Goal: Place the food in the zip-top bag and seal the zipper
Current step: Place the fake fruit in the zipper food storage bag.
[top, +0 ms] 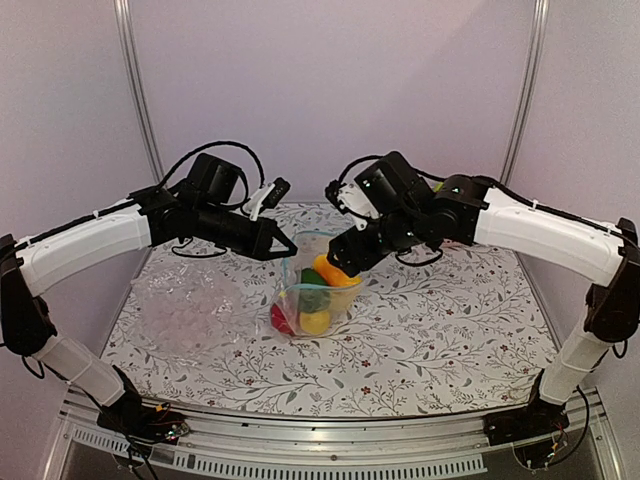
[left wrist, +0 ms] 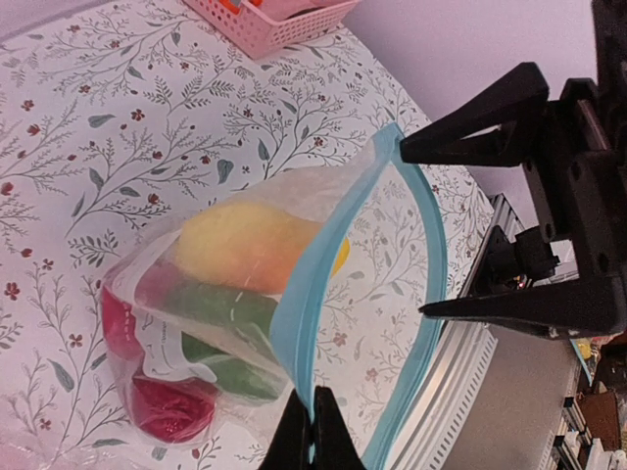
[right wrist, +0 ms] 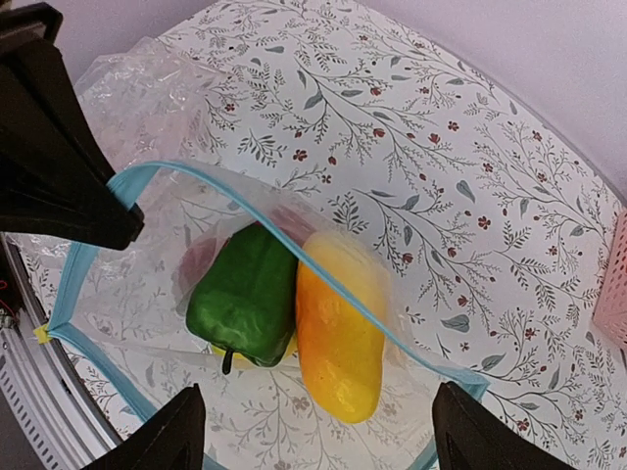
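Note:
The zip-top bag stands on the flowered table, its mouth held wide. My left gripper is shut on the zipper, pinching the blue-teal strip at one end of the mouth. Inside the bag lie a green pepper, a red piece and a yellow-orange piece. The far lip crosses over the yellow-orange piece. My right gripper hangs open just above the mouth, with nothing between its fingers.
A heap of crinkled clear plastic lies left of the bag. A pink lattice basket stands at the table's far side. The metal rail runs along the near edge.

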Available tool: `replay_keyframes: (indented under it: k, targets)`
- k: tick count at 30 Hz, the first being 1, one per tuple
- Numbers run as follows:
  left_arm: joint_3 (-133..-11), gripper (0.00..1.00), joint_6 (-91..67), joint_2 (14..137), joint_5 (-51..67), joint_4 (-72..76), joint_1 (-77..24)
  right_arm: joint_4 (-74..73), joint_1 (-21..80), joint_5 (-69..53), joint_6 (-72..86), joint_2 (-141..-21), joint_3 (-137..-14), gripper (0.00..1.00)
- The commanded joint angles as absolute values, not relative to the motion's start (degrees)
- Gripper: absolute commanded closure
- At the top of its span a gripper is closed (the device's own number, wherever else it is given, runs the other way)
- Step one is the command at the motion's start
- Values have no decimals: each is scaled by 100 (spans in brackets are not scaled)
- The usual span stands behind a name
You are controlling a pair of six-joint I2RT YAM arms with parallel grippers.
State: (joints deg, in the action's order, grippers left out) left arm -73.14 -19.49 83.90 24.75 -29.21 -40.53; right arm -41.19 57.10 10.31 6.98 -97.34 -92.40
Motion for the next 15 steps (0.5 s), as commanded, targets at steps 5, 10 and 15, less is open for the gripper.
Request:
replay_keyframes:
  k: [5,10,15]
  targets:
    - [-7295,100,-1895,8333,2470,-2891,-4148,-4140,5726,1136,1342,-8773,-9158,20]
    - [-7295,100,-1898,8338,2474,-2891,-4153,-4361,5707,1480,1813,-8732,-8921,23]
    - [-7295,100,-1903,8351,2504,-2886,-4148,-4412,5533,1425,2363,-8778,-8623,28]
